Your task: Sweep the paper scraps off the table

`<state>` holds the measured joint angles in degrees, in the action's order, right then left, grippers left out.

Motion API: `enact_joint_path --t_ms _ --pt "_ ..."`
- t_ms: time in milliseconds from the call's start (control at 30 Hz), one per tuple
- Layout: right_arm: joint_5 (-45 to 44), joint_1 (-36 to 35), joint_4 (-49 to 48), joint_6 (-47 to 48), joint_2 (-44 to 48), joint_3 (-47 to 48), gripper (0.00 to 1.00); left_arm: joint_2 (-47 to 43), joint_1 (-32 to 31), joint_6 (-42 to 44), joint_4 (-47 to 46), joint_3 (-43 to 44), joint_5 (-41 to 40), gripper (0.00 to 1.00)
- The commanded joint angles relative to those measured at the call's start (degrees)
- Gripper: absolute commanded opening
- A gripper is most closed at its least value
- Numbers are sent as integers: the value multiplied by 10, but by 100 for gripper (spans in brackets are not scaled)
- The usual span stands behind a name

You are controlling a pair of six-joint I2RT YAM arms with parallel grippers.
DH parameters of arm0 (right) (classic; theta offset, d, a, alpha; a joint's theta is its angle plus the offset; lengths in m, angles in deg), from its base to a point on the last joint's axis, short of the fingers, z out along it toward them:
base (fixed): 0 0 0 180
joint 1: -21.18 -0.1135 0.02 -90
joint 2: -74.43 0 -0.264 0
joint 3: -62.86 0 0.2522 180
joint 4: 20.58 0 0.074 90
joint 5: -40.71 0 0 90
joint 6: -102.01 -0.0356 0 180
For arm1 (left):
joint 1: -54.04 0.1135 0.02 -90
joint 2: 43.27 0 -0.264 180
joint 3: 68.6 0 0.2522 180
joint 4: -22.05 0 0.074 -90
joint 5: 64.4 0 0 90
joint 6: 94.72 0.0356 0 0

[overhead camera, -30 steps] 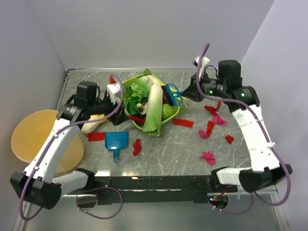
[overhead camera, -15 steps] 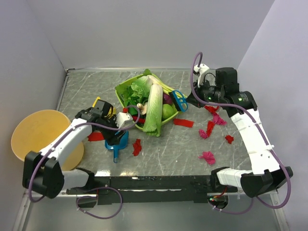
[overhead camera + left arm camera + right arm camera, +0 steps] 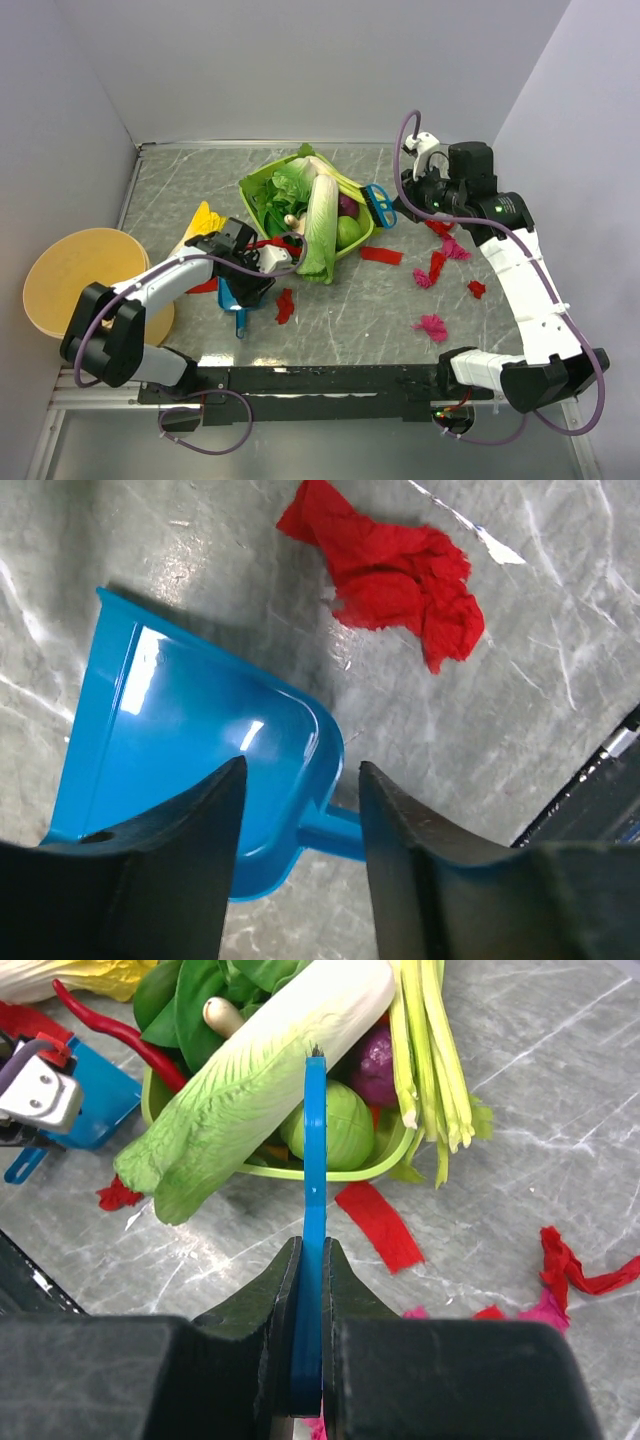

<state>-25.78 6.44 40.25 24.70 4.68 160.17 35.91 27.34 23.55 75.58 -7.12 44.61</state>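
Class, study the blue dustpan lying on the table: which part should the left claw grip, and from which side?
Grip the short handle of the dustpan, coming from above. The pan lies flat on the table, its wide scoop probably too broad to pinch, while the narrow handle juts free at its rear. The open left claw hangs over that end.

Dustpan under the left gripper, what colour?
Blue; the dustpan shows best in the left wrist view.
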Motion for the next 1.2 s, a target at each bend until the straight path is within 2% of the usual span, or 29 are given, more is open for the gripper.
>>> enact_joint_path --t_ms 0,133,333,433,633,900,1167 --pt "-5 1 -15 -3 23 -7 0 11 -12 -6 -28 -8 1 48" --pt "-8 1 -15 -1 18 -2 0 25 -21 1 -17 -11 19 43" --pt "-7 1 -16 1 10 3 0 33 -32 6 -21 -22 -4 37" --pt "-8 2 -17 3 8 3 0 28 -34 6 -17 -25 -10 19" --pt "-3 1 -12 8 0 7 0 -8 -34 42 26 -32 7 1" --pt "7 2 -15 3 -9 10 0 -120 -34 212 73 -75 32 1" --pt "12 1 -12 3 -8 9 0 -105 -49 385 44 -100 -20 1"
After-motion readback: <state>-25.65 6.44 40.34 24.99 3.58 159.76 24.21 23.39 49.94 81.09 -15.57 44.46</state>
